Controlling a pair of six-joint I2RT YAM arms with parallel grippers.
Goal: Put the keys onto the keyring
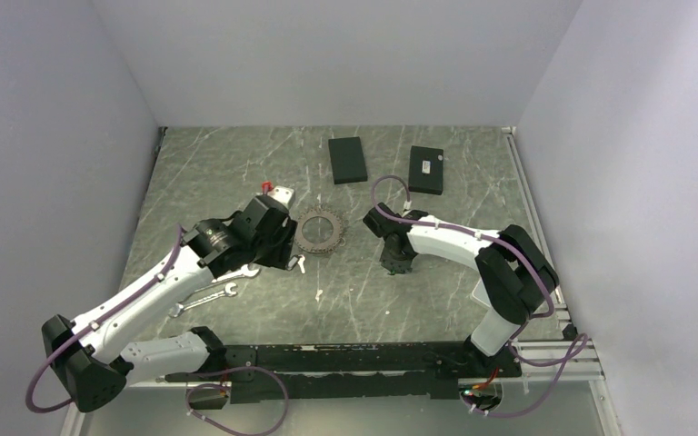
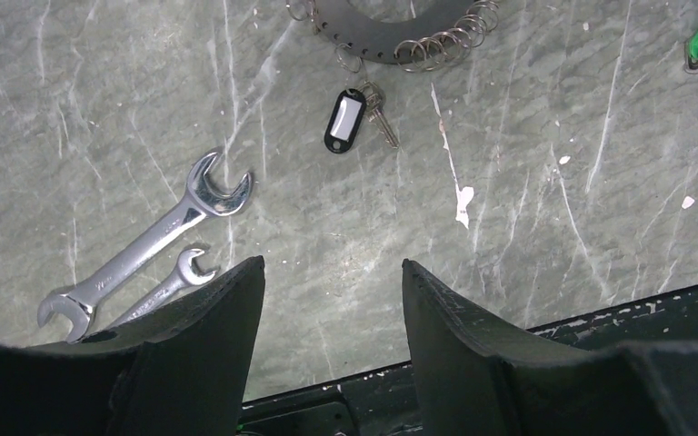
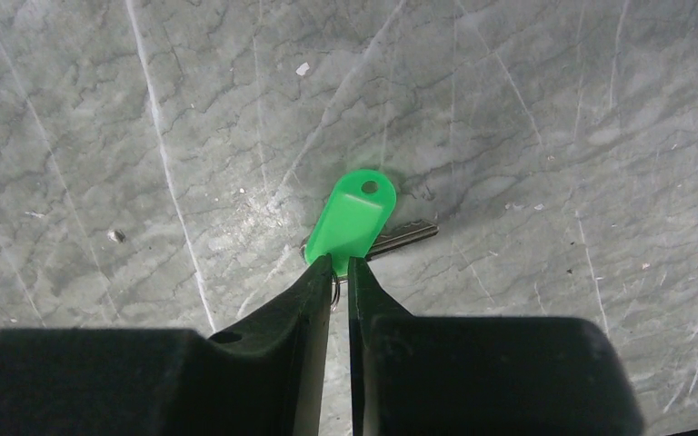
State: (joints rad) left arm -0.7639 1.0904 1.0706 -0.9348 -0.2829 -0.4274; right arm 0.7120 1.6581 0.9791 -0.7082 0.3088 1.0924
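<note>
Keyring [image 1: 334,240]: a dark grey round ring with a toothed outer edge and an open centre. It lies flat on the marbled tabletop [image 1: 391,309], a little left of centre in the top view. In the left wrist view only its lower arc shows, at top centre [image 2: 373,38], with many small wire split rings [image 2: 436,44] threaded along the edge. A black-tagged key [image 2: 344,119] lies just below that arc, linked to it by a small ring, tag and blade side by side. Left gripper [image 2: 332,265]: fingers [image 2: 209,336] wide apart, nothing between them, over bare table below the key. Two open-ended spanners, a large one [image 2: 145,247] and a small one [image 2: 171,282], lie side by side at lower left. Right gripper [image 3: 340,263]: fingers pressed almost together, pinching the lower end of a green-tagged key [image 3: 356,216] where its small ring sits, with the blade [image 3: 404,238] pointing right; it is right of the keyring and well apart from it [image 1: 396,265]. Two flat black boxes [image 1: 347,159] [image 1: 426,169] lie at the far edge.
</note>
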